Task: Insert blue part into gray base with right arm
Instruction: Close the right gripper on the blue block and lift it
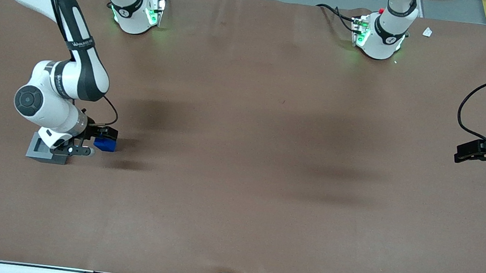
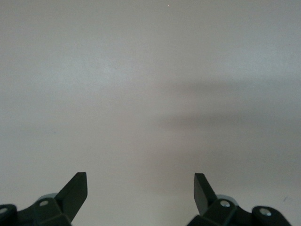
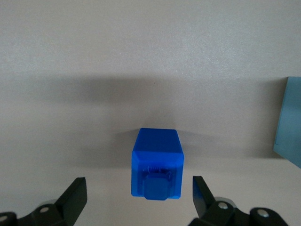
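Black fingers of the right arm's gripper stand spread wide apart in the right wrist view, with the blue part lying on the table between them, touched by neither; its round stud faces the camera. Only this view shows that gap. From the front, the right arm leans low over the brown table and its gripper hides much of the blue part, whose visible edge sits at about three o'clock from the gray base, just beside it. Wrist hardware overlaps the base's top.
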You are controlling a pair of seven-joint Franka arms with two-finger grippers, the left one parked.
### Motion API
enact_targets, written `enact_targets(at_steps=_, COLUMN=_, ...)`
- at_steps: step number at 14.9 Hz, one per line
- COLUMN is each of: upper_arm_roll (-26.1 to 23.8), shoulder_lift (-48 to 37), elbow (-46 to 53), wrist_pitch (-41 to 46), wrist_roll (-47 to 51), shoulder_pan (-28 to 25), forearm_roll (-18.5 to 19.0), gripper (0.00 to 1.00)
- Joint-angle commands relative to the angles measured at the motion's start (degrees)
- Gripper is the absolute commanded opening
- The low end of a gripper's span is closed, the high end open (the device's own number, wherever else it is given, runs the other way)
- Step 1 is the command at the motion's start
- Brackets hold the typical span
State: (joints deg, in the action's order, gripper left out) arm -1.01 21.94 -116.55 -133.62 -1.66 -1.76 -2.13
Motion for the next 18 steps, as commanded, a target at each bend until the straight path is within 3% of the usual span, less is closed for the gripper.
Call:
enact_targets(at_steps=1, upper_arm_roll=0.1, shoulder_lift=0.4, elbow=0.3, wrist_pitch=-0.1, wrist_roll=0.1, shoulder_pan=-0.3, forearm_roll=0.1, gripper=0.94)
enact_targets(at_steps=11, upper_arm_roll=0.2, shoulder_lift=2.1, elbow=0.7, wrist_pitch=-0.2, wrist_roll=-0.3, shoulder_pan=0.4, forearm_roll=0.4, gripper=0.84)
enact_targets(at_steps=15, upper_arm_roll=0.2, shoulder_lift=2.1, elbow=0.7, wrist_pitch=-0.2, wrist_roll=-0.6, shoulder_pan=0.4, forearm_roll=0.4, gripper=0.7)
enact_targets(at_steps=18, upper_arm_roll=0.2, shoulder_lift=2.5, elbow=0.8, wrist_pitch=-0.3, wrist_roll=-0.6, shoulder_pan=0.4, forearm_roll=0.4, gripper=0.69)
